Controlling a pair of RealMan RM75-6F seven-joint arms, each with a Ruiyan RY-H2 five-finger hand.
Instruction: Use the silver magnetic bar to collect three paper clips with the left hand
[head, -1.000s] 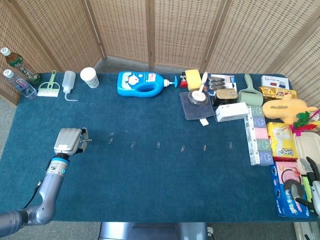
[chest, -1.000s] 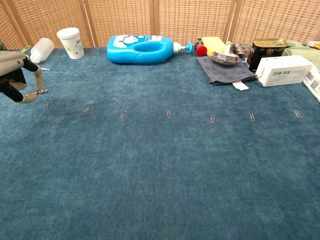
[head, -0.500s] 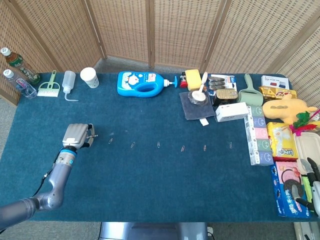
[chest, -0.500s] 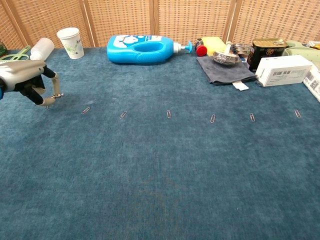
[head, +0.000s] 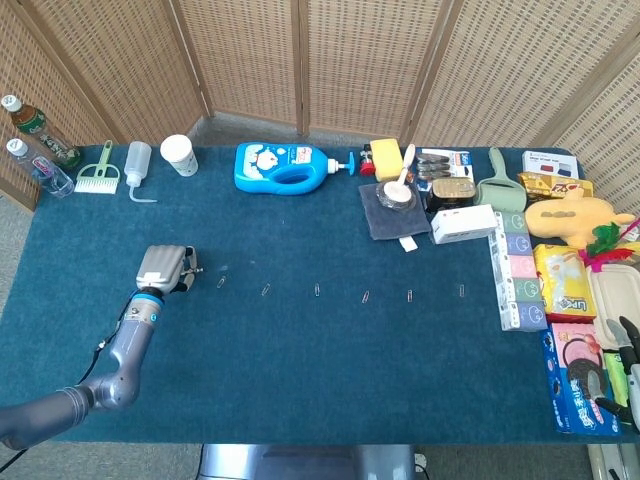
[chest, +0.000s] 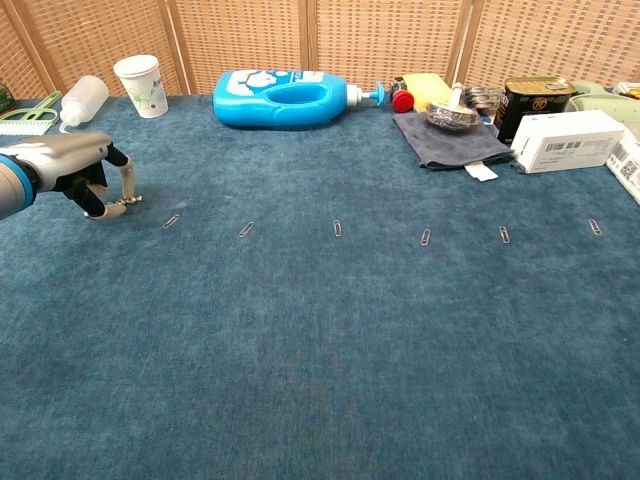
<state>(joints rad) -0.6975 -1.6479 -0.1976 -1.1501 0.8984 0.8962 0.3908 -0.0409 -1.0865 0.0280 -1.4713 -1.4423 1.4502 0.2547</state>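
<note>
Lying in a row across the blue table cloth (chest: 330, 340) are six paper clips, counted in the chest view: the nearest paper clip (chest: 172, 221) sits just beside the left hand (chest: 85, 172), then come a second clip (chest: 246, 229), third clip (chest: 337, 228), fourth clip (chest: 425, 237), fifth clip (chest: 504, 235) and sixth clip (chest: 595, 227), each well apart from the next. The left hand hangs low over the cloth at the row's left end, its fingers (chest: 127, 180) curled down and pinching a thin silver magnetic bar (chest: 118, 202); whether a clip clings to the bar is too small to tell. The head view shows the same hand (head: 164, 270) at the left end of the row. The right hand shows only at the right edge of the head view.

Behind the row lies one blue detergent bottle (chest: 285, 98) on its side with a cartoon label. Left of the bottle stands one white paper cup (chest: 139, 85). Right of the bottle sits one white box (chest: 566, 139) bearing a barcode. Far right of it in the head view lies a yellow packet (head: 565, 284) whose lettering seems to read "LUX".
</note>
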